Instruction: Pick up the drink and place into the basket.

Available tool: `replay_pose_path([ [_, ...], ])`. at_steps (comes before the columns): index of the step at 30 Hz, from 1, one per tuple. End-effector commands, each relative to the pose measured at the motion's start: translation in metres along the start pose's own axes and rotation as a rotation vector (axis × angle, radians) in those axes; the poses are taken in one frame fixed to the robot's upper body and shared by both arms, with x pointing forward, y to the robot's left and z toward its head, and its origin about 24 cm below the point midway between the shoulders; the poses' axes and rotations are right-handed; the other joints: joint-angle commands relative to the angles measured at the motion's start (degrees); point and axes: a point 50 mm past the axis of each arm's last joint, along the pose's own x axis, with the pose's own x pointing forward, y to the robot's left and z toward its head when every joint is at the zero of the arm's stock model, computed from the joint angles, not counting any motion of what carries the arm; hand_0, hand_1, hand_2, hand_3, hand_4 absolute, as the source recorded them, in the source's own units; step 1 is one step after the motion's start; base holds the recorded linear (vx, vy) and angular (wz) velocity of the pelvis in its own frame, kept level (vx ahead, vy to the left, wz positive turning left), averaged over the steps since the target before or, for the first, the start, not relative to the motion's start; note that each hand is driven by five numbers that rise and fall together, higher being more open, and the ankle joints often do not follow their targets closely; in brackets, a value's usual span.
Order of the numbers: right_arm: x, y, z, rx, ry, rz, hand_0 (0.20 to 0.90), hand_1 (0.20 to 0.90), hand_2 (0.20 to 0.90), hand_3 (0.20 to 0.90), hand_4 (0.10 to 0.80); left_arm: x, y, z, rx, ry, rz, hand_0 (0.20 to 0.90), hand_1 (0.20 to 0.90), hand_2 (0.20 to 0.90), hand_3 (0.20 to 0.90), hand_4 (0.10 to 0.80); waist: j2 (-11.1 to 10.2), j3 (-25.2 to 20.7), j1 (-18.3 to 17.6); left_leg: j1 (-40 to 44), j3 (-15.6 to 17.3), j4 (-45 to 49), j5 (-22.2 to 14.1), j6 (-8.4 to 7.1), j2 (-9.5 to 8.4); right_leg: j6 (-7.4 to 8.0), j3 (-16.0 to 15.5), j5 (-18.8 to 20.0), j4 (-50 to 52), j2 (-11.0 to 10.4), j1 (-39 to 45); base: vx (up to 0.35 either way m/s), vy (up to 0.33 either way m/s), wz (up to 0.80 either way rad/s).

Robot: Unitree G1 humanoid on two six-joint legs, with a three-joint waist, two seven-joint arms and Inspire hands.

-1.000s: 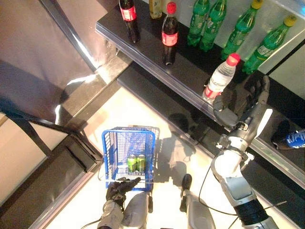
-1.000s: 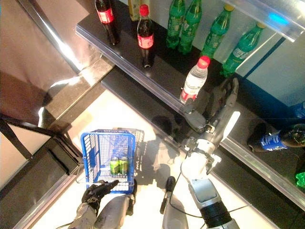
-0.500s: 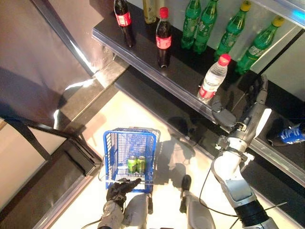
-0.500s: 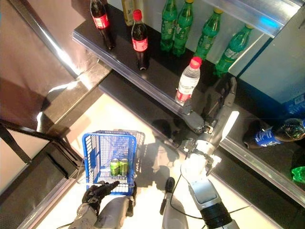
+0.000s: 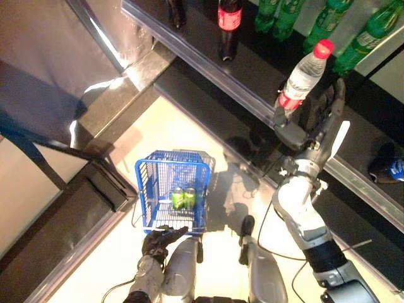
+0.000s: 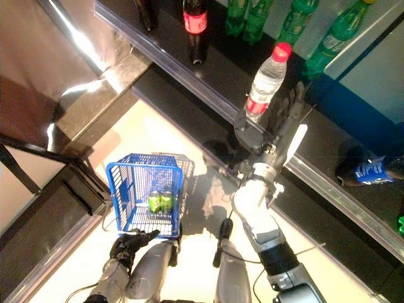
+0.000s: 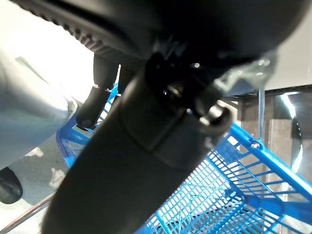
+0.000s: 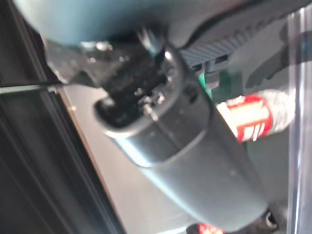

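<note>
A clear water bottle (image 5: pixel 302 77) with a red cap and red label stands near the front edge of the dark shelf (image 5: pixel 208 63). My right hand (image 5: pixel 314 123) is raised right beside it, open, fingers straight, thumb (image 5: pixel 287 134) just below the bottle's base. I cannot tell if it touches. The right wrist view shows the bottle (image 8: pixel 251 117) past the thumb. Low down, my left hand (image 5: pixel 158 241) is curled at the near rim of a blue wire basket (image 5: pixel 141 196), on its handle. Two green cans (image 5: pixel 183 198) lie inside.
On the same shelf stand a cola bottle (image 5: pixel 228 19) and several green bottles (image 5: pixel 278 12) further back. A blue-labelled bottle (image 5: pixel 391 169) stands on that shelf at the right. Pale floor spreads under the basket, with a dark step at the left.
The whole view has shifted with the camera. My right hand's fingers have stayed straight beside the water bottle. The left hand keeps the basket as before.
</note>
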Motion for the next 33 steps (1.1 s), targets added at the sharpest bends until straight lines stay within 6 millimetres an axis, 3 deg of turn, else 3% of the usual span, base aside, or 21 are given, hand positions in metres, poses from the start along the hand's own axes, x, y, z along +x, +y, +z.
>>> replay_pose_path([
  [1, 0.017, 0.006, 0.053, 0.158, -0.222, -0.085, 0.900, 0.900, 0.900, 0.900, 0.800, -0.023, 0.043, -0.041, 0.091, 0.102, 0.076, 0.300, 0.300, 0.300, 0.200, 0.100, -1.0, -0.7, 0.9, -6.4, -1.2, 7.3, 2.4, -1.36, 0.58, 0.69, 2.1, -3.4, 3.9, -1.9, 2.0, 0.000, 0.000, 0.00],
  [12, 0.043, 0.008, 0.072, 0.172, -0.275, -0.178, 0.900, 0.900, 0.900, 0.900, 0.800, -0.019, 0.036, -0.034, 0.103, 0.091, 0.042, 0.300, 0.300, 0.300, 0.200, 0.100, -0.6, 1.0, 1.8, -8.8, -2.0, 8.6, 1.9, -0.75, 0.07, 0.75, 2.2, -3.3, 5.3, -2.0, -0.8, 0.005, 0.002, 0.01],
  [26, 0.074, -0.008, 0.079, 0.143, -0.285, -0.295, 0.900, 0.900, 0.900, 0.900, 0.800, -0.018, 0.039, -0.031, 0.107, 0.100, 0.036, 0.300, 0.300, 0.300, 0.200, 0.100, -0.3, 1.0, 2.8, -10.2, -2.8, 10.2, 0.4, 0.10, -0.52, 0.83, 2.3, -4.1, 8.3, -2.4, -3.4, 0.025, 0.007, 0.01],
  [33, 0.086, -0.010, 0.082, 0.149, -0.264, -0.255, 0.900, 0.900, 0.900, 0.900, 0.800, -0.017, 0.041, -0.029, 0.108, 0.099, 0.032, 0.300, 0.300, 0.300, 0.200, 0.100, -0.1, 1.0, 3.2, -10.7, -3.0, 10.2, 0.2, 0.45, -0.94, 0.95, 2.2, -4.2, 9.3, -2.5, -4.6, 0.007, 0.002, 0.01],
])
